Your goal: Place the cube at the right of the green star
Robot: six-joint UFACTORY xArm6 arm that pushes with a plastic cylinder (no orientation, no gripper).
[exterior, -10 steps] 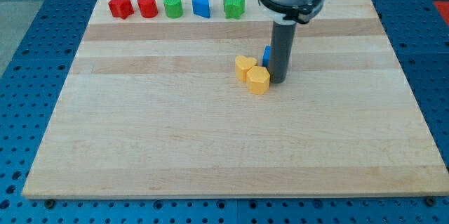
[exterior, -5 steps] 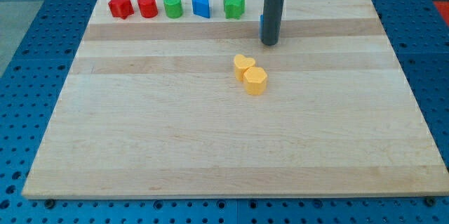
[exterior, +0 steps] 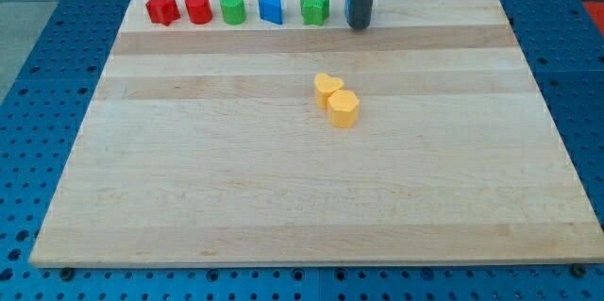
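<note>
The green star [exterior: 314,8] sits in a row along the board's top edge. A blue cube [exterior: 348,4] shows only as a thin blue sliver just right of the star, mostly hidden behind my rod. My tip [exterior: 359,26] rests on the board right against the cube, on its lower-right side.
Left of the star in the same row are a blue block [exterior: 272,8], a green cylinder [exterior: 232,8], a red cylinder [exterior: 198,8] and a red star [exterior: 162,8]. A yellow heart [exterior: 327,87] and a yellow hexagon [exterior: 344,108] touch each other at the wooden board's [exterior: 283,197] middle.
My tip has moved toward the view's top, from beside the yellow blocks to the top row, pushing the blue cube up with it. The yellow blocks stayed put.
</note>
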